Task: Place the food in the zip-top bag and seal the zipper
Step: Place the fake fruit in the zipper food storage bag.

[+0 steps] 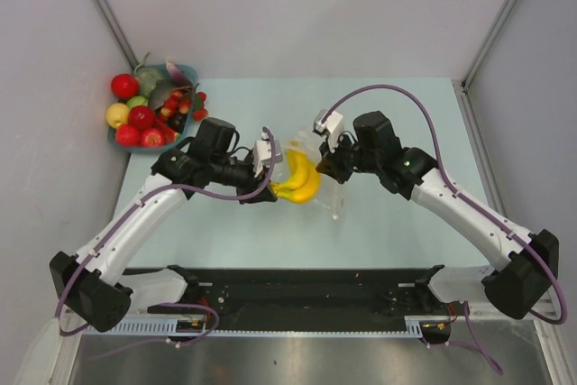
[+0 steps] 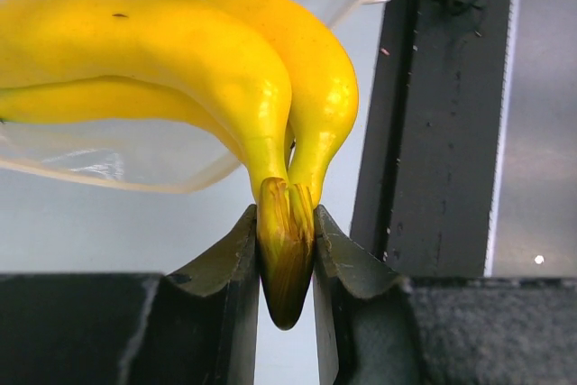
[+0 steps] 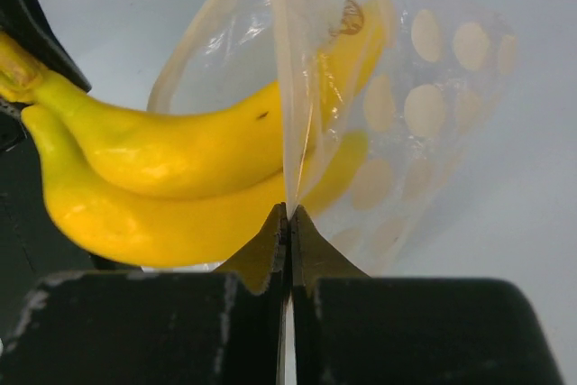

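Left wrist view: the left tool (image 2: 287,223) has its jaws partway closed on the stem of the toy banana bunch (image 2: 180,51). The far end pokes into the zip-top bag (image 3: 433,87), mid-counter (image 1: 397,223). The right tool (image 3: 289,218) is pinched fully shut on the bag's mouth edge. Bananas look stiff, light and glossy-slippery, so the stem's the spot to hold. Bag is floppy film. No readable writing, just pale dots.

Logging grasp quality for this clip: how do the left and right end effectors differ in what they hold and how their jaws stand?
The left end effector clamps the banana bunch by its brown stem; the right end effector pinches a thin edge of the zip-top bag. The left's jaws are held apart by the stem; the right's nearly touch. Both are shut on something.
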You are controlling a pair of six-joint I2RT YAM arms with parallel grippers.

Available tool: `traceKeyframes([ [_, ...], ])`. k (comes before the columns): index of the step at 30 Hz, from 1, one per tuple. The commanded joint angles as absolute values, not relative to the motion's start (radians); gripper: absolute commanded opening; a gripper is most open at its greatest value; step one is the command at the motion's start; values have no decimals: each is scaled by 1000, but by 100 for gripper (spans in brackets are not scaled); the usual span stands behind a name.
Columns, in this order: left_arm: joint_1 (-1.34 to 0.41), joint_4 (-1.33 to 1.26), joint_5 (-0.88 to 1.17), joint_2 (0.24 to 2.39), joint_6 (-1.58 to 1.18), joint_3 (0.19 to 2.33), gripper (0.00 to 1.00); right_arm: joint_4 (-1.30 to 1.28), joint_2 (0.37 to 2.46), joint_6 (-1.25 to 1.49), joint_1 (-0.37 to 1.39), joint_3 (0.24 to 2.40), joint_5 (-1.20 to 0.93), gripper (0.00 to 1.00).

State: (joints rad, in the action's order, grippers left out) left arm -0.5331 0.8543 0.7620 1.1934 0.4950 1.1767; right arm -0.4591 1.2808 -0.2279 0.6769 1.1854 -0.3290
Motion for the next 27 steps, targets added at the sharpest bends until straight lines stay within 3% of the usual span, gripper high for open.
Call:
traceKeyframes([
  [1,-554,696,641,1176,361,1190,0,-456,1252,-161,681,1190,-340,0],
  [12,-707,620,253,1255,13,1263,0,-417,1292,-5,687,1209,-400,0],
  [16,-840,522,-29,1212,-58,1219,0,-408,1319,109,689,1200,-463,0],
  [19,-876,621,-109,1282,-187,1291,0,-397,1345,173,683,1204,-500,0],
  [27,-893,629,-282,1319,-344,1281,0,-244,1413,619,535,1146,-756,0],
])
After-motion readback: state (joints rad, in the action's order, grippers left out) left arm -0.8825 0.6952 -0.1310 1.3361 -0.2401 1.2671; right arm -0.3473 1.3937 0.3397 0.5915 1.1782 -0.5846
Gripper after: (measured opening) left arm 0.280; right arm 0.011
